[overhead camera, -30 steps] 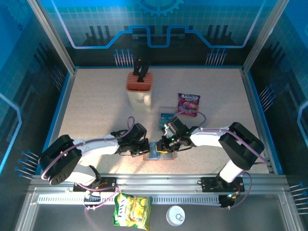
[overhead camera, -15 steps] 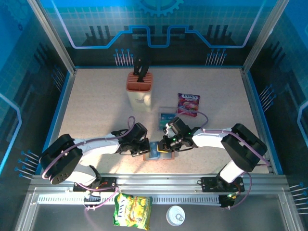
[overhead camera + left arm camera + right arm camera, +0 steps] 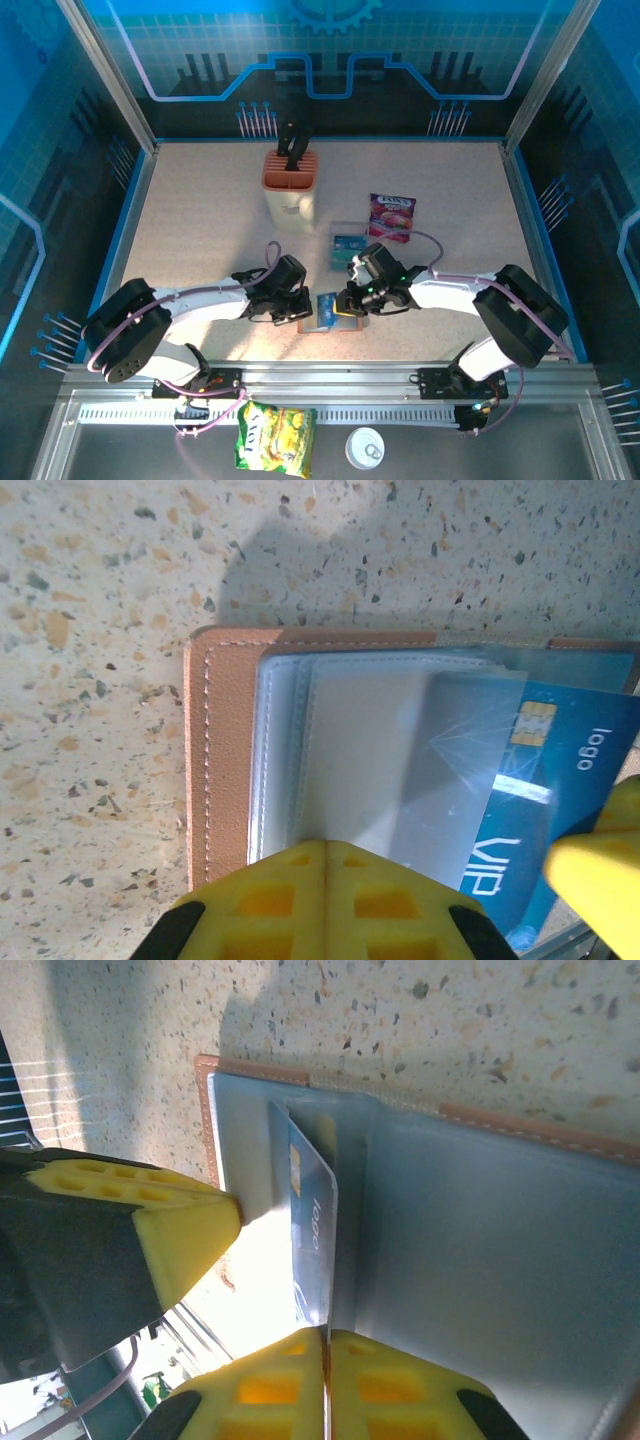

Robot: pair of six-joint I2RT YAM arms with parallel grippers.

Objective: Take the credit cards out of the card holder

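The brown card holder (image 3: pixel 341 326) lies open on the table near the front edge, its grey-blue pockets (image 3: pixel 360 750) facing up. A blue credit card (image 3: pixel 565 765) marked "VIP" and "logo" sticks partway out of a pocket toward the right. My right gripper (image 3: pixel 327 1332) is shut on that card's (image 3: pixel 312 1222) free edge. My left gripper (image 3: pixel 326 844) is shut, its yellow tips pressed down on the holder's left pockets. In the top view the left gripper (image 3: pixel 303 308) and right gripper (image 3: pixel 346 302) meet over the holder, the card (image 3: pixel 326 306) between them. A second teal card (image 3: pixel 347 243) lies behind.
A clear tray (image 3: pixel 345 230) holds that teal card, beside a purple snack packet (image 3: pixel 391 216). An orange-topped knife block (image 3: pixel 290 182) stands at the back. A yellow packet (image 3: pixel 275 438) and a white lid (image 3: pixel 365 448) lie beyond the front rail.
My right gripper has shut on the blue card and shifted slightly right, drawing the card further out of its pocket. The left gripper has held still on the holder.
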